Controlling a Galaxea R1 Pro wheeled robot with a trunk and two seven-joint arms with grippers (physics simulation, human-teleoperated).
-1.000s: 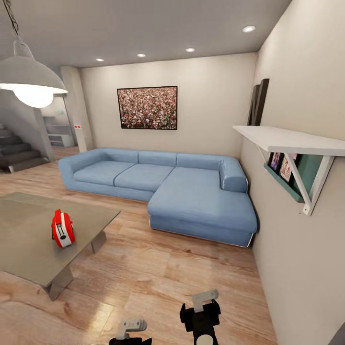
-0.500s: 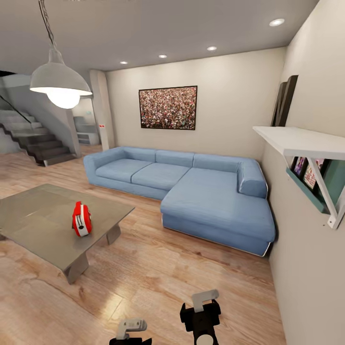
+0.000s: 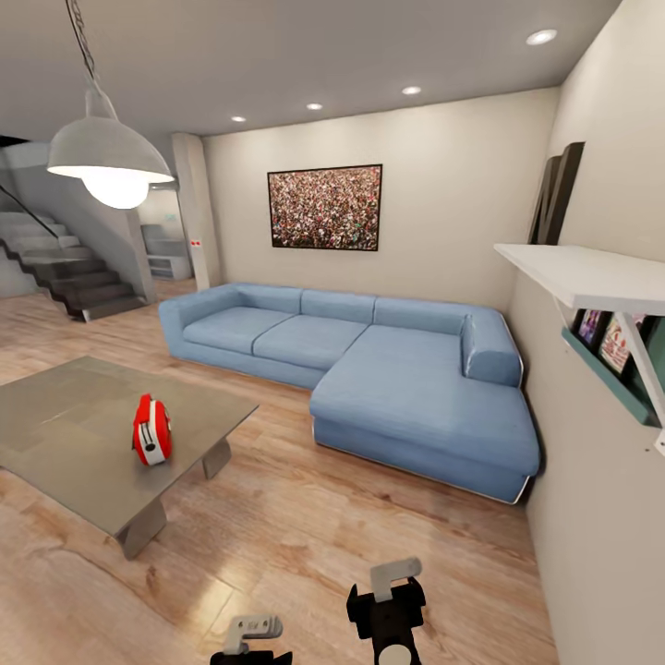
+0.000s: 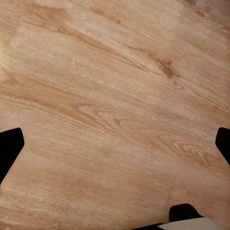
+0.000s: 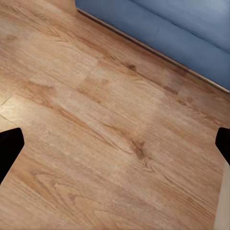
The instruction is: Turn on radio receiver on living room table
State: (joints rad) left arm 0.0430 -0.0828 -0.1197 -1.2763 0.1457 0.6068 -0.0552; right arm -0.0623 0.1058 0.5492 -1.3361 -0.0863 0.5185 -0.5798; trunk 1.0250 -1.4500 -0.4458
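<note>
On the low table (image 3: 83, 443), toward its near right corner, stands the radio (image 3: 151, 429): upright, well in from the edge, nothing else beside it. Table sits left of the blue sofa (image 3: 388, 379), wood floor (image 3: 305, 526) between them.

Step in hand, as I judge it: approach. Robot is well apart from the table, with both arms tucked low at the base. To do it well, swing the base left and close on the table's near corner, stopping with the radio squarely ahead before any arm is raised. Reach from the front, press lightly; it looks light and narrow-footed, so a hard push could tip or slide it on that smooth top.

Left gripper (image 4: 115, 143): fingers (image 4: 9, 146) spread wide, holding nothing, floor below. Right gripper (image 5: 115, 143): likewise wide apart and empty, over floor near the sofa's base.

Radio's look: small, red body, white band round its face, rounded corners. Dial and grille too small to make out.
</note>
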